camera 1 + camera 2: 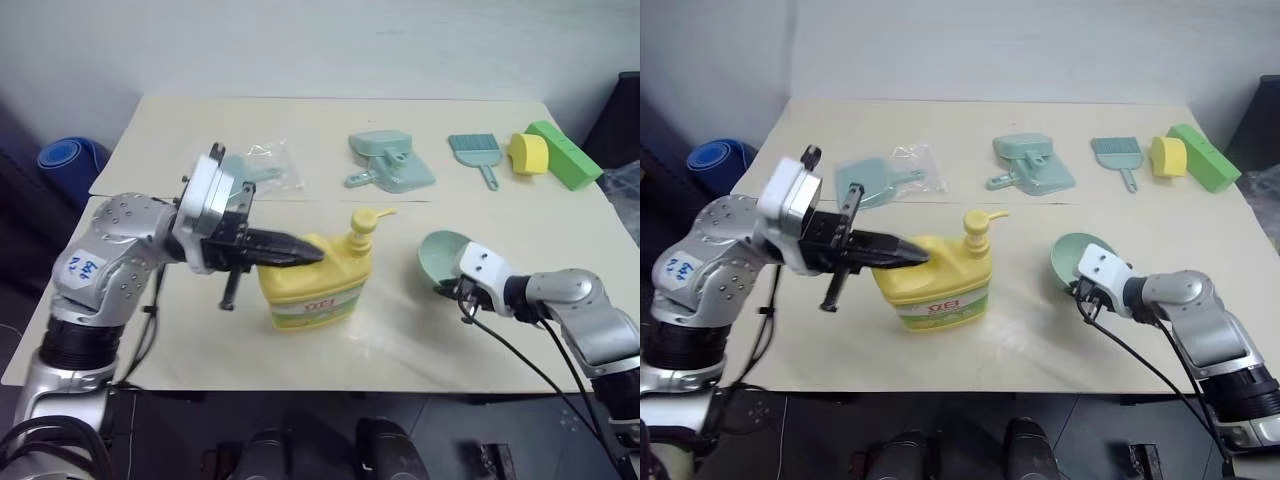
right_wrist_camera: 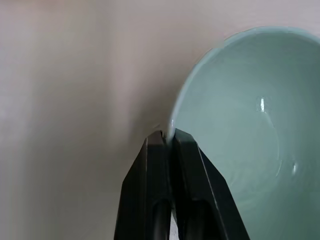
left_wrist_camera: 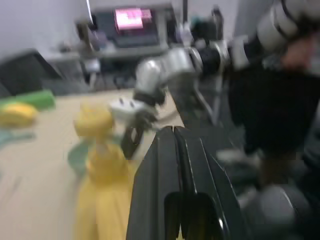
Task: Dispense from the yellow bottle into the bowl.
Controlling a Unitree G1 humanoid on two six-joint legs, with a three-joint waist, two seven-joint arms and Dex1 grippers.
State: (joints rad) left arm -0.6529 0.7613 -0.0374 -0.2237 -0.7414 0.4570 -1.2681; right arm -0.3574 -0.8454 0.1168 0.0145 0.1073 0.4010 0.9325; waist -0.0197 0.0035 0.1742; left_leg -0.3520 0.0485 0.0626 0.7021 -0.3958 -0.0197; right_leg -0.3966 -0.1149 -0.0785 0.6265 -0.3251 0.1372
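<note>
The yellow bottle (image 1: 311, 285) was stood upright near the middle of the beige table (image 1: 200, 340), label facing the front edge, with its pump top (image 1: 364, 224) pointed off toward the robot's right. The left gripper (image 1: 310, 253) was held level, aimed to the right, fingers pressed flat together with nothing pinched between them, and its tips were seen over the bottle's shoulder by the handle; whether they actually touched the plastic can't be told. Just to the right of the bottle, apart from it, the bowl (image 1: 440, 255) was upright, with its opening facing up. The right gripper (image 2: 168, 137) was clamped on the bowl's rim, which was seen squeezed between the two black fingers in the right wrist view, and the inside of the bowl looked empty. Further back on the table, a mint-green dustpan (image 1: 391, 163) and a small brush (image 1: 473, 155) were laid out, with a yellow block (image 1: 529, 152) and a green block (image 1: 564, 154) at the far right corner. A clear plastic bag (image 1: 268, 165) with another green item inside was lying behind the left arm.
</note>
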